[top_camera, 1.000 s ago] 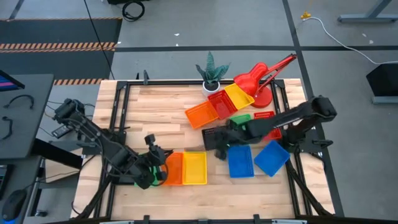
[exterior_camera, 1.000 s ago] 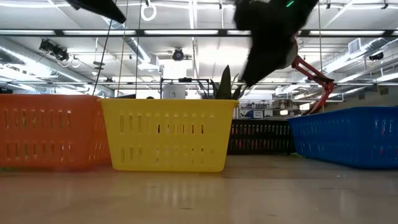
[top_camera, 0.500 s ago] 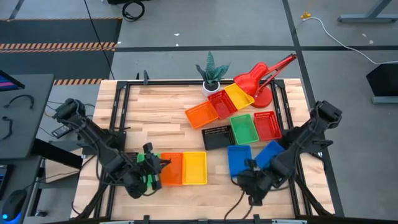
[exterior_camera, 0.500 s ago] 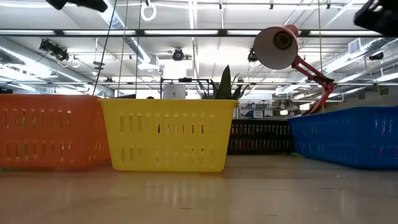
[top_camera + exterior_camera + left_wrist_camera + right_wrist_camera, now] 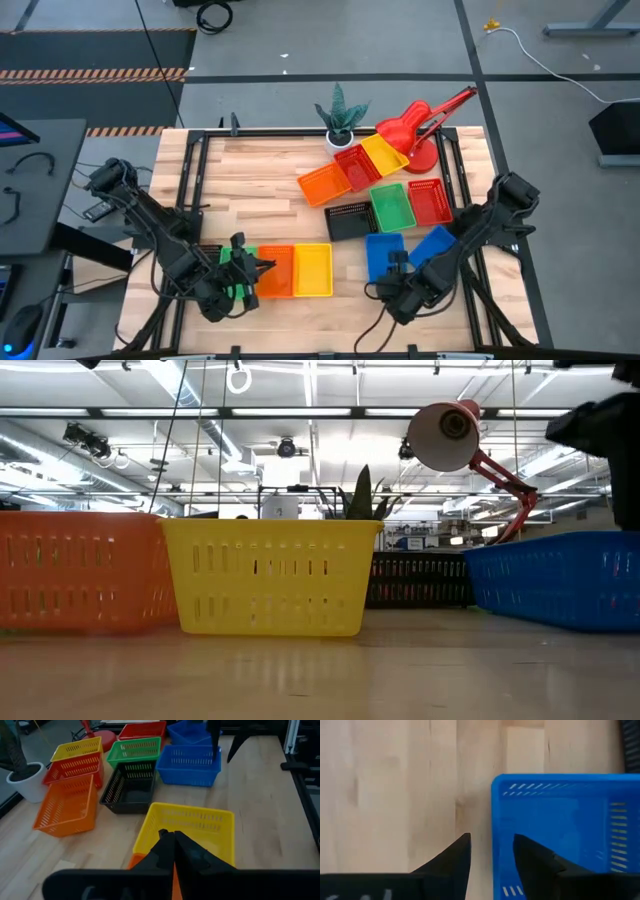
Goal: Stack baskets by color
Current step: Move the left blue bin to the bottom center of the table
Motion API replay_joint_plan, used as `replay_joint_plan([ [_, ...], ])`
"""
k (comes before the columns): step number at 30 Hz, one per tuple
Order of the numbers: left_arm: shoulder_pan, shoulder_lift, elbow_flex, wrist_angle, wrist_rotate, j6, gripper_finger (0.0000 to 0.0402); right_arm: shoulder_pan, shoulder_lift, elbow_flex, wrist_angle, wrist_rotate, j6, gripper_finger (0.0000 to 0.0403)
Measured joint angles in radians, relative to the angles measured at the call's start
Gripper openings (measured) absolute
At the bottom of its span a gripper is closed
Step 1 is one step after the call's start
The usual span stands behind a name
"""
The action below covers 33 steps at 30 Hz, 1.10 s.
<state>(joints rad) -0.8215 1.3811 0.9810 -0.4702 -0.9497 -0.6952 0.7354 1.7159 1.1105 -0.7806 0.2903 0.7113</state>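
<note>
At the near left an orange basket (image 5: 277, 272) and a yellow basket (image 5: 313, 270) stand side by side on their bottoms. My left gripper (image 5: 248, 272) is shut at the orange basket's left wall (image 5: 135, 862), with the yellow basket (image 5: 192, 827) beyond it. A blue basket (image 5: 385, 257) stands near the middle, a second blue one (image 5: 436, 250) to its right. My right gripper (image 5: 491, 840) is open above the first blue basket's near wall (image 5: 494, 820), one finger on each side of it. Black (image 5: 348, 220), green (image 5: 392, 207), red (image 5: 430, 202), orange (image 5: 325, 185), red (image 5: 357, 165) and yellow (image 5: 385, 153) baskets lie farther back. My left gripper's shut fingers (image 5: 172, 845) lie slanting down over the orange basket's left wall, coming from the table's left. Orange shows beside and between them, but I cannot tell whether they touch the basket, which stands flat on the table.
A red desk lamp (image 5: 425, 125) and a potted plant (image 5: 342, 115) stand at the far edge behind the baskets. Bare wood lies at the far left (image 5: 250, 180) and along the near edge between the two arms (image 5: 350, 300).
My right gripper has swung from above the black and green baskets toward the table's near edge and down, turning as it went, to the near end of the blue basket. My left gripper has drawn a little toward the table's near edge. No basket has moved.
</note>
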Motion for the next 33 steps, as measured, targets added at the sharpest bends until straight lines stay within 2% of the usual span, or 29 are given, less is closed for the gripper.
replay_joint_plan([
  [4, 0.0, 0.0, 0.0, 0.022, 0.001, -0.001, 0.0017, -0.019, 0.034, 0.0, 0.005, -0.051, -0.005, 0.0113],
  [8, -0.008, 0.0, 0.0, 0.044, 0.003, 0.0, 0.001, -0.022, 0.036, 0.0, 0.029, -0.064, 0.0, 0.0035],
  [10, -0.014, 0.0, 0.0, 0.048, 0.003, 0.0, 0.0009, -0.023, 0.034, 0.0, 0.071, -0.064, -0.002, 0.0015],
  [14, -0.014, 0.0, 0.0, 0.054, 0.003, 0.0, 0.0013, -0.044, 0.057, 0.005, 0.201, -0.071, -0.007, 0.0022],
  [18, -0.013, 0.0, 0.0, 0.056, 0.002, -0.001, 0.0019, -0.079, 0.122, 0.075, 0.196, -0.078, -0.059, 0.0013],
  [25, -0.013, 0.0, 0.0, 0.056, 0.001, -0.001, 0.0009, -0.136, 0.238, 0.232, 0.157, -0.078, -0.13, 0.002],
  [33, -0.013, 0.0, 0.0, 0.059, 0.0, -0.001, 0.002, -0.177, 0.281, 0.307, 0.125, -0.075, -0.191, 0.0034],
])
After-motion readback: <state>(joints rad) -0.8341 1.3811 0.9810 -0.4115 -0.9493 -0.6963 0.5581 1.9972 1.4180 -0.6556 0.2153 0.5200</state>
